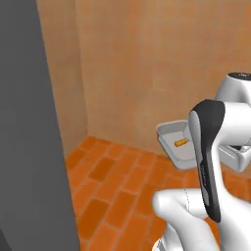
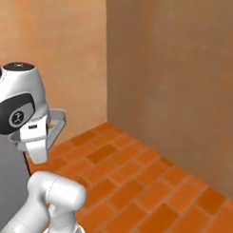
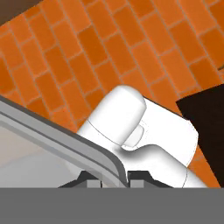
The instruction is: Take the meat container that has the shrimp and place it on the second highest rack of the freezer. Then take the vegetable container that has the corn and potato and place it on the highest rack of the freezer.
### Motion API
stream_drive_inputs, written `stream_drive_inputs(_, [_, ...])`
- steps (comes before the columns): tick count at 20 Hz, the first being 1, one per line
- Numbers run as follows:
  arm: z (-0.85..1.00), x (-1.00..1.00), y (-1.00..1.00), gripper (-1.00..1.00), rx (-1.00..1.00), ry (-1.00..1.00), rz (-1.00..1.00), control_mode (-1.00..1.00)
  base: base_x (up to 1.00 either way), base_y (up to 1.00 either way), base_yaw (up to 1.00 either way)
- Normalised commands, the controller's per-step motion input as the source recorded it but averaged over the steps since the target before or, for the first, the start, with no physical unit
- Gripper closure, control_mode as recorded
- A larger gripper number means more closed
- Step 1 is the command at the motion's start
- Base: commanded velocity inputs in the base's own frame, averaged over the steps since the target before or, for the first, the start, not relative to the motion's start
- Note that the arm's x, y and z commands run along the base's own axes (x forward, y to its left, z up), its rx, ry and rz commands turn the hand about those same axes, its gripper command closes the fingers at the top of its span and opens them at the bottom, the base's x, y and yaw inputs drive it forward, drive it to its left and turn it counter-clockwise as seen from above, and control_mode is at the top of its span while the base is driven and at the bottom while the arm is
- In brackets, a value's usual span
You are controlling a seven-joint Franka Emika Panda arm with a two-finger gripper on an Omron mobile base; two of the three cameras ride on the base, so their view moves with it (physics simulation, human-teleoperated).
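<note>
End effector (image 3: 114,178) pinching rim of meat container (image 1: 172,133), shrimp (image 1: 181,142) inside, held above orange brick floor (image 1: 117,191)

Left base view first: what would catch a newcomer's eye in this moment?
A grey tray hangs in mid-air above the orange brick floor, carried at its right end by the white arm, with a small orange shrimp lying in it. In the hand view the tray's rim runs down between the two jaws, which are shut on it. A dark grey slab fills the left edge.
</note>
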Motion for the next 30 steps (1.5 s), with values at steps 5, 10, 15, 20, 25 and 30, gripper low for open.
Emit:
stream_drive_inputs(5, [0.00,0.00,0.00,1.00,0.00,0.00,0.00,1.00,0.21,0.00,0.88])
stream_drive_inputs(10, [0.00,0.00,0.00,1.00,0.00,0.00,0.00,1.00,0.00,0.04,0.89])
stream_drive_inputs(15, [0.00,0.00,0.00,1.00,0.00,0.00,0.00,1.00,0.29,0.01,0.85])
stream_drive_inputs(20, [0.00,0.00,0.00,1.00,0.00,0.00,0.00,1.00,0.71,0.47,0.50])
stream_drive_inputs(25, [0.00,0.00,0.00,1.00,0.00,0.00,0.00,1.00,0.44,0.76,0.20])
stream_drive_inputs(30, [0.00,0.00,0.00,1.00,0.00,0.00,0.00,1.00,0.51,0.55,-0.02])
